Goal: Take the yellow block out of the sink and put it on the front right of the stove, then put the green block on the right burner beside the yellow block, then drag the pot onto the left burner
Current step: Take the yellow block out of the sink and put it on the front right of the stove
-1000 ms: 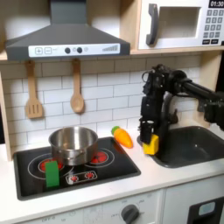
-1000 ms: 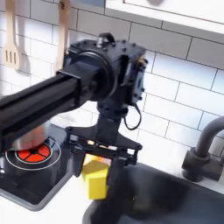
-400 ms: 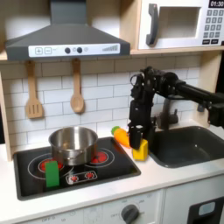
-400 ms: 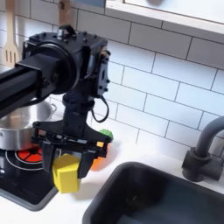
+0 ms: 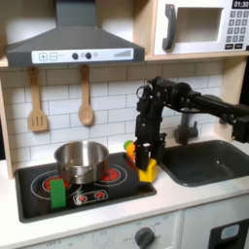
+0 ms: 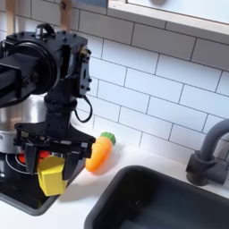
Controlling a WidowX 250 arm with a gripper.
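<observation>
The claw is clamped on the yellow block, which it holds at the right edge of the stove, between the right burner and the sink. In the first exterior view it is hard to tell whether the block touches the surface. In the second exterior view the claw grips the block from both sides, and the block hangs tilted above the stove's corner.

The first exterior view takes in the whole stove: the pot stands across its middle, covering part of both burners, and the green block stands upright at the front, on the left burner. Wooden utensils hang on the tiled wall, with a range hood and a microwave above.

The second exterior view shows the orange carrot toy lying whole on the table, just beside the sink's rim, green tip toward the wall. In the first exterior view the arm hides most of the carrot. The second exterior view also shows the faucet at the sink's far side and the pot's wall behind the arm.
</observation>
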